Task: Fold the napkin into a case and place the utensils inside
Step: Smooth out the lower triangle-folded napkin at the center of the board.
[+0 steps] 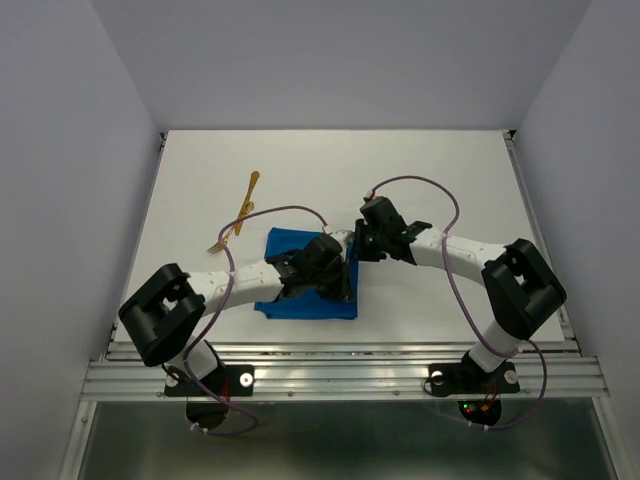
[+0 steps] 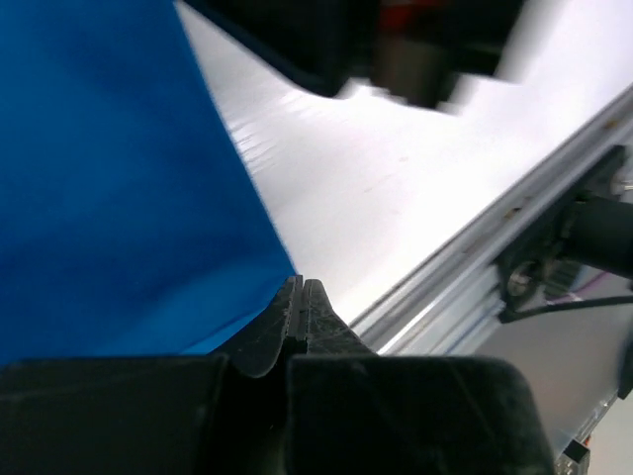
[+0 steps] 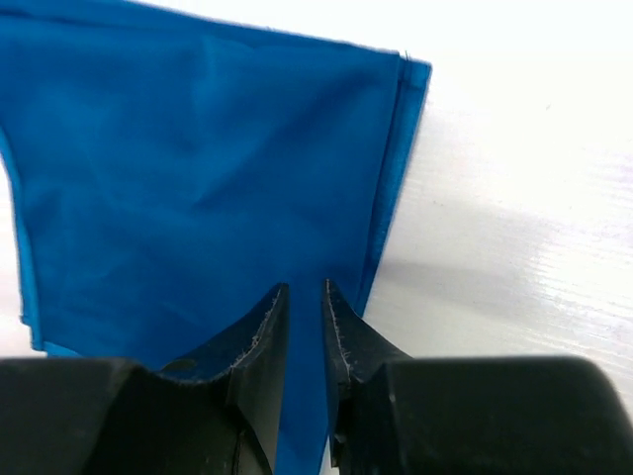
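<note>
My right gripper (image 3: 304,289) stands slightly apart over the plain bright blue cloth napkin (image 3: 198,178), whose hemmed edge runs straight ahead. My left gripper (image 2: 304,284) is pressed together at a corner; I can't confirm a pinch.

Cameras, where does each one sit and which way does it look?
Top external: high behind, looking down at the table; both arms show.
Left wrist: on that wrist, looking along the shut left claw to the napkin's edge.
Right wrist: on that wrist, looking past the parted right claw onto the napkin.
Shared: the napkin.
</note>
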`<act>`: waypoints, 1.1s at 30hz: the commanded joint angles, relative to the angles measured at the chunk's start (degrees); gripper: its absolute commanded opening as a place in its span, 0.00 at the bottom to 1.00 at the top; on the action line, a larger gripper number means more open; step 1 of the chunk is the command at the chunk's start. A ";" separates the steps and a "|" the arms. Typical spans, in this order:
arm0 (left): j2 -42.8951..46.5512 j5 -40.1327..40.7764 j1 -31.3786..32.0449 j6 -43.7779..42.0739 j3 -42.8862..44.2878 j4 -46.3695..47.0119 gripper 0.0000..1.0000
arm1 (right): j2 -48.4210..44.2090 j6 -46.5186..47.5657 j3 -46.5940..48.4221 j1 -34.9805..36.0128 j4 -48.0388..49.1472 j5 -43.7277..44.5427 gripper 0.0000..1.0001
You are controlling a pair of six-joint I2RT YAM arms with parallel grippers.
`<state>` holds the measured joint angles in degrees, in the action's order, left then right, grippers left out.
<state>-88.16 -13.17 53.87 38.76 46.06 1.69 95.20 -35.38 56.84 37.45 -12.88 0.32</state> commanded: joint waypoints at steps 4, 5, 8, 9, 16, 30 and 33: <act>10.10 2.80 -5.52 -2.90 1.05 -6.09 0.00 | -0.90 -0.66 5.12 -1.24 0.76 3.46 0.24; 10.55 2.71 -6.74 -2.90 0.26 -6.18 0.00 | -0.02 -0.83 5.56 -1.24 0.76 3.72 0.24; 12.22 2.36 -12.81 -2.29 -3.16 -6.53 0.00 | 1.56 -1.36 7.49 -1.76 0.76 5.30 0.24; 13.27 2.53 -15.61 -1.94 -4.56 -6.61 0.00 | 2.53 -1.45 8.02 -1.77 0.67 5.57 0.23; 16.62 4.55 -24.33 -1.67 -6.95 -7.58 0.00 | 9.03 -1.45 10.57 -2.91 -1.09 7.85 0.23; 13.02 6.31 -34.00 -5.45 -1.77 -9.69 0.00 | 7.00 2.07 11.80 -2.91 -4.34 13.13 0.54; 12.57 6.31 -34.53 -5.54 -0.45 -10.30 0.00 | 9.55 1.45 12.07 -2.91 -4.61 12.08 0.54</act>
<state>-75.53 -7.29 19.92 34.83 42.04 -8.01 102.35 -34.26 66.78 34.79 -16.10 11.18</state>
